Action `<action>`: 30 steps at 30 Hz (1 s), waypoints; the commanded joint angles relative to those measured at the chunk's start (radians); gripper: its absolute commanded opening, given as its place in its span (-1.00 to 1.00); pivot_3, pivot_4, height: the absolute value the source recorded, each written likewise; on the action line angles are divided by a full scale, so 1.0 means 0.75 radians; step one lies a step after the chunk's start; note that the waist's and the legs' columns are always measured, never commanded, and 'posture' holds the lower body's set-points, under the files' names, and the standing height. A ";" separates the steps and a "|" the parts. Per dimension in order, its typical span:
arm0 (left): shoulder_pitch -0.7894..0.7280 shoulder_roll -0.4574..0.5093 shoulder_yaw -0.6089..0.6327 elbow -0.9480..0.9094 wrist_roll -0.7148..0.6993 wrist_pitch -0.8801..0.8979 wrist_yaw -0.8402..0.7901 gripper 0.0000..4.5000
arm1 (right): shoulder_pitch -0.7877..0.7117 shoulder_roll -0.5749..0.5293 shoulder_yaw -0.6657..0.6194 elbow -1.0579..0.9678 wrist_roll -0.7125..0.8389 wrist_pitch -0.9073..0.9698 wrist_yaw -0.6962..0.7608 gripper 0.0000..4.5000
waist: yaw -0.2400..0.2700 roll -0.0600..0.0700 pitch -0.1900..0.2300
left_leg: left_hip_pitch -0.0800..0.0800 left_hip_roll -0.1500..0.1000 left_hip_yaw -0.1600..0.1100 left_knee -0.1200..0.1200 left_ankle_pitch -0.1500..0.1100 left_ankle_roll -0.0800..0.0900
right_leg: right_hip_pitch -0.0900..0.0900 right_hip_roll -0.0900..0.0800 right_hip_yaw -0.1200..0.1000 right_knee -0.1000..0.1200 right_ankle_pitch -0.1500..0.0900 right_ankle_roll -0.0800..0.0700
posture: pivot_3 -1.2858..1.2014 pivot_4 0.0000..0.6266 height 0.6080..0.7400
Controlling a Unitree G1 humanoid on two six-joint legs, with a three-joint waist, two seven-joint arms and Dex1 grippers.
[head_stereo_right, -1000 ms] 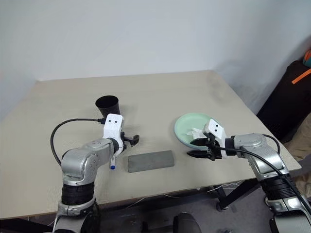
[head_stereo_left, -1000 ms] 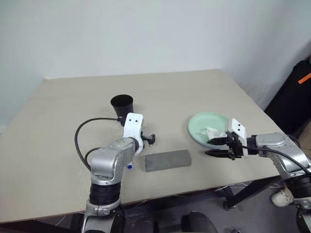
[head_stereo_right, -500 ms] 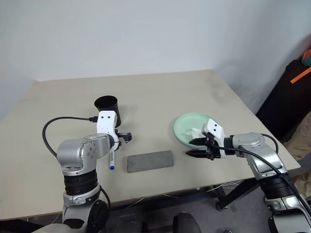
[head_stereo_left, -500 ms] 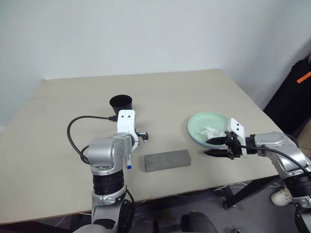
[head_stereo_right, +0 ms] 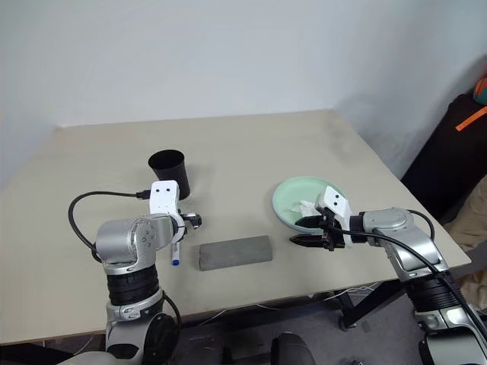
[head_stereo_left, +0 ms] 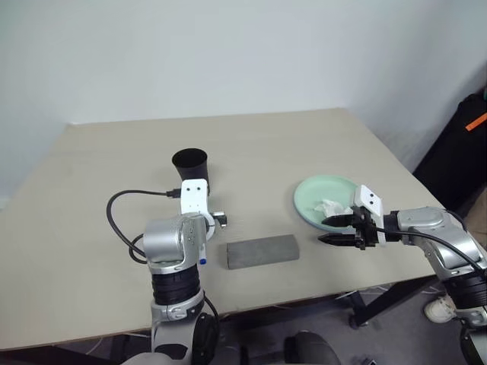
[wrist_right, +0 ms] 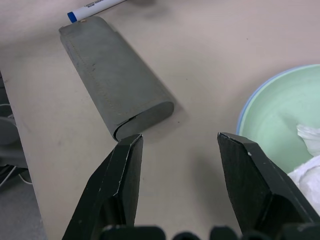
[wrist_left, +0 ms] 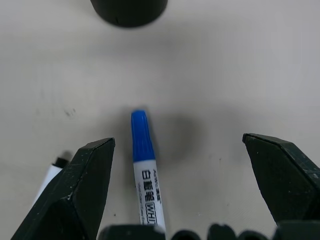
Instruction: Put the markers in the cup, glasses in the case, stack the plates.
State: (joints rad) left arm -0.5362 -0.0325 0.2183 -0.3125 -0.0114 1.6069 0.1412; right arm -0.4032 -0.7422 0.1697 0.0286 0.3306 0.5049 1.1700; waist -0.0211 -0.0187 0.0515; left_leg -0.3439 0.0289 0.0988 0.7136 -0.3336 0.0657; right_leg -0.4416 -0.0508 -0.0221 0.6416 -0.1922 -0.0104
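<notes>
Markers (wrist_left: 144, 165) lie half-cut off beneath the open left gripper (wrist_left: 180, 170); right gripper (wrist_right: 182, 165) open too.

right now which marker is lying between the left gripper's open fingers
The blue-capped marker lies between the left gripper's fingers, cap toward the cup. The other marker, black-tipped, lies outside them.

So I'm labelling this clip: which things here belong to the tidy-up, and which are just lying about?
Job:
blue-capped marker
second marker, partly hidden
cup
case, closed
plates, green on blue

Lying about:
crumpled tissue on the plates
</notes>
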 commanded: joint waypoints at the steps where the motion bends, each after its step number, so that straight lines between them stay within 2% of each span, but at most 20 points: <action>1: -0.001 -0.002 -0.009 -0.019 0.018 0.010 0.006 0.94 | -0.022 -0.008 -0.032 -0.020 0.000 -0.007 -0.002 0.15 | 0.000 0.000 0.000 | 0.000 0.000 0.000 0.000 0.000 0.000 | 0.000 0.000 0.000 0.000 0.000 0.000 | 0.03 -1.00 1.00; 10: 0.034 -0.024 0.003 -0.019 0.041 0.010 0.012 0.94 | -0.022 -0.005 -0.030 -0.019 -0.002 -0.005 -0.005 0.15 | 0.000 0.000 0.000 | 0.000 0.000 0.000 0.000 0.000 0.000 | 0.000 0.000 0.000 0.000 0.000 0.000 | 0.03 -1.00 1.00; 13: 0.035 -0.034 0.011 -0.020 0.046 0.010 0.009 0.71 | -0.025 -0.004 -0.029 -0.018 -0.002 -0.004 -0.005 0.15 | 0.000 0.000 0.000 | 0.000 0.000 0.000 0.000 0.000 0.000 | 0.000 0.000 0.000 0.000 0.000 0.000 | 0.03 -1.00 1.00; 23: 0.045 -0.070 0.040 -0.016 0.096 0.010 0.014 -0.86 | -0.026 -0.008 -0.031 -0.017 -0.002 0.000 -0.006 0.15 | 0.003 0.000 0.000 | 0.000 -0.001 0.000 0.000 -0.001 0.002 | 0.000 -0.001 0.000 0.000 0.000 0.000 | 0.03 -1.00 1.00; 30: 0.046 -0.066 0.032 -0.012 0.101 0.010 -0.006 -0.86 | -0.045 -0.004 -0.027 0.000 -0.008 -0.006 -0.003 0.15 | 0.002 0.000 0.000 | 0.000 -0.001 0.000 -0.001 -0.002 0.004 | 0.000 -0.001 0.000 0.000 0.000 0.000 | 0.03 -1.00 1.00</action>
State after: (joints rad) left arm -0.4998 -0.0782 0.2518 -0.3208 0.0656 1.6037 0.1503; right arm -0.4131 -0.7421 0.1697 0.0299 0.3224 0.5063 1.1677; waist -0.0195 -0.0185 0.0513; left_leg -0.3438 0.0284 0.0988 0.7132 -0.3353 0.0684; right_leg -0.4416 -0.0516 -0.0218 0.6414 -0.1922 -0.0105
